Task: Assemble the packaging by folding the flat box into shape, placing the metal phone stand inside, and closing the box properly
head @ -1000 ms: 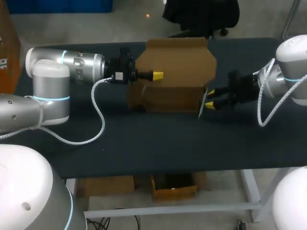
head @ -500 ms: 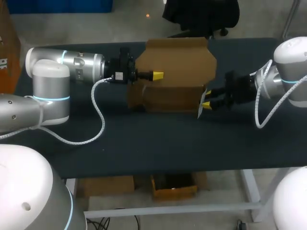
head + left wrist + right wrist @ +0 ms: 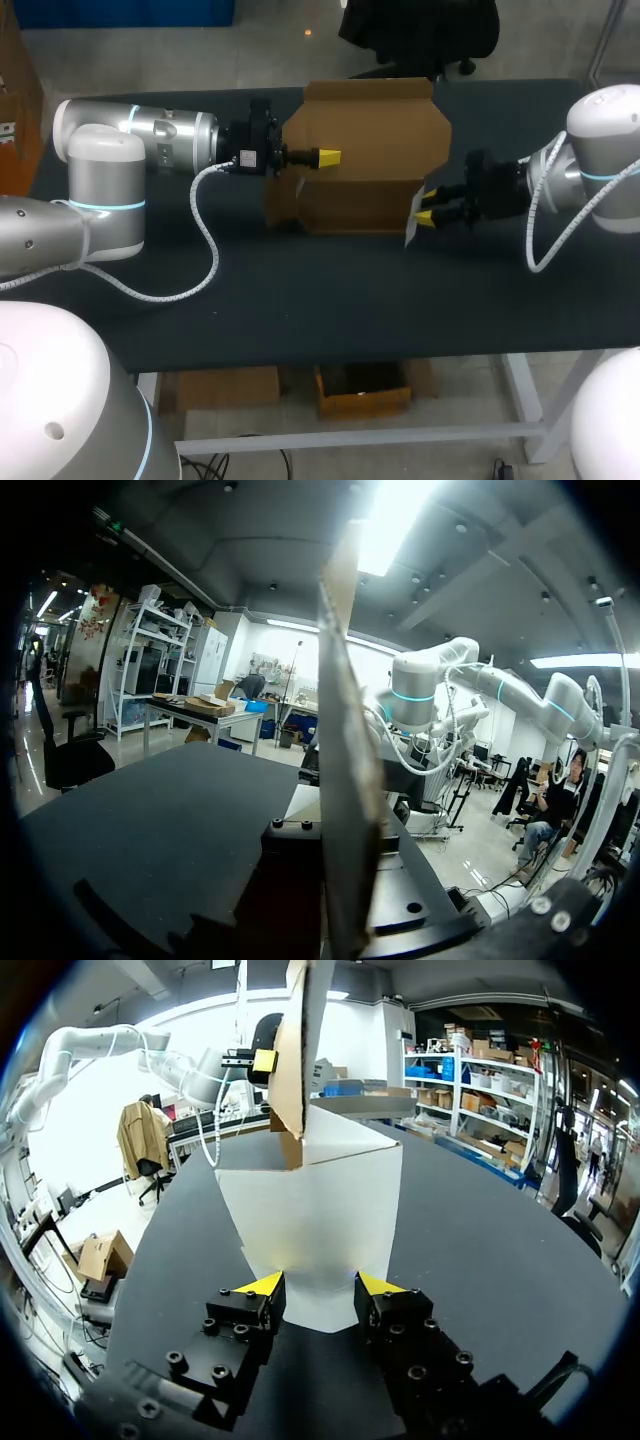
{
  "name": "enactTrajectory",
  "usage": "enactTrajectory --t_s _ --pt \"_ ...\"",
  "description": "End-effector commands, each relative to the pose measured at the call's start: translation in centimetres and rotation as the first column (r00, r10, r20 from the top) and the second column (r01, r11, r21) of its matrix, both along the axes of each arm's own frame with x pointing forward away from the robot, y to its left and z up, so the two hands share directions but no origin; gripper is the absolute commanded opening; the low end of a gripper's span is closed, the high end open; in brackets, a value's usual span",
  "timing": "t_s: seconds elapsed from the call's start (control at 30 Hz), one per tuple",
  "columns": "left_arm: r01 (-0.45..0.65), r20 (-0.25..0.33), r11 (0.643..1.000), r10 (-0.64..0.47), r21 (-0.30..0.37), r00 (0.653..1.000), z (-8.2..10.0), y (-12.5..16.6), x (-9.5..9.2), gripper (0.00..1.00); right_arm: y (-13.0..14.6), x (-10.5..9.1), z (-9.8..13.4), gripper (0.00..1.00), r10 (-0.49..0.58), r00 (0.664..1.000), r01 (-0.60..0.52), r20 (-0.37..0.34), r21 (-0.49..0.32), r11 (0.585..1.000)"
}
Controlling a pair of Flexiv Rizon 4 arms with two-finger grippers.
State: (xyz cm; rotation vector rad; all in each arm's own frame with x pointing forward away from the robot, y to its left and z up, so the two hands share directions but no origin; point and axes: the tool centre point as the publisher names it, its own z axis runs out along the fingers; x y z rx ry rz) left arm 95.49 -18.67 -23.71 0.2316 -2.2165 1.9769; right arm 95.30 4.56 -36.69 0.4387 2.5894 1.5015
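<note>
Over the last second our right gripper (image 3: 428, 205) has closed in on the box (image 3: 355, 205), which sits near the table's (image 3: 300, 300) middle. Its fingers are apart, both on the outer side of the white end flap (image 3: 411, 228). Our left gripper (image 3: 328, 157) is unmoved and appears clamped on the raised lid (image 3: 370, 115). We judge folding is still under way.

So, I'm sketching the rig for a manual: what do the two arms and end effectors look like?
The left arm and right arm are silver-grey and white, rounded, with cyan rings at joints. The left end effector and right end effector are black with yellow tips; a white cable loops off each.
</note>
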Motion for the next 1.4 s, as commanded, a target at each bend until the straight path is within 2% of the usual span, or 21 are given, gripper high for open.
enactTrajectory --t_s 0.03,0.43,0.73,1.13,1.4 --pt "0.0 0.0 1.0 0.0 -0.002 1.0 -0.4 -0.2 0.0 0.0 0.5 0.0 -0.1 0.43 -0.043 0.999 0.043 0.008 0.005 0.999" --pt "0.0 0.0 1.0 0.0 -0.002 1.0 -0.4 -0.2 0.0 0.0 0.7 0.2 -0.1 0.44 -0.139 0.99 0.139 -0.002 0.032 0.99" --pt "0.0 0.0 1.0 0.0 -0.002 1.0 -0.4 -0.2 0.0 0.0 1.2 0.5 0.0 0.44 -0.218 0.976 0.218 -0.002 0.023 0.976" --pt "0.0 0.0 1.0 0.0 -0.002 1.0 -0.4 -0.2 0.0 0.0 2.0 0.7 -0.2 0.42 -0.346 0.938 0.346 0.013 -0.015 0.938" --pt "0.0 0.0 1.0 0.0 -0.002 1.0 -0.4 -0.2 0.0 0.0 2.1 0.6 -0.4 0.4 -0.397 0.918 0.397 0.013 -0.003 0.918"
